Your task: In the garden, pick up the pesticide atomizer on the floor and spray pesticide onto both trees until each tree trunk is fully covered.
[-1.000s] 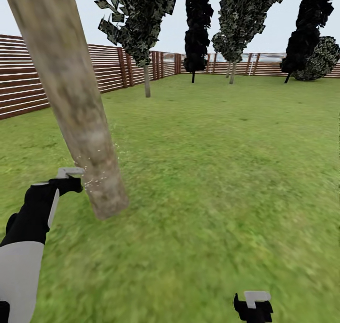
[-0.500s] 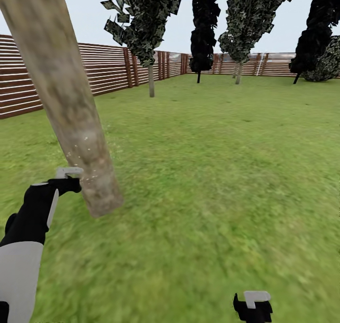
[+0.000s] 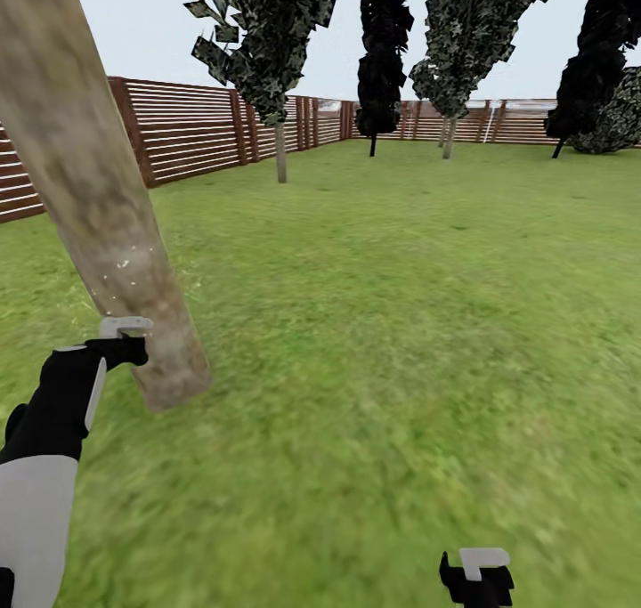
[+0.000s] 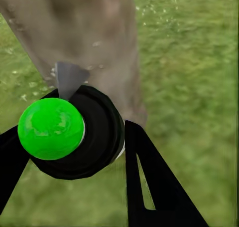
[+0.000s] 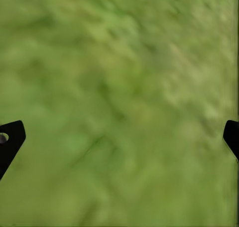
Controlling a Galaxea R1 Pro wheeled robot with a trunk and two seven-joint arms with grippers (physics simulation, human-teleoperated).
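White pesticide specks (image 3: 116,265) now sit higher on the tree trunk (image 3: 93,190), coverage climbing; left gripper (image 4: 69,137) clamps the atomizer (image 4: 74,132), right gripper (image 5: 119,137) gapes empty.

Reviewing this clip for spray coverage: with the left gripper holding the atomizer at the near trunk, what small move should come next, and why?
Probably sweep the left gripper upward while spraying. It holds the atomizer with its nozzle close to the tree trunk, and the white specks sit in one low patch, with the trunk above showing none.
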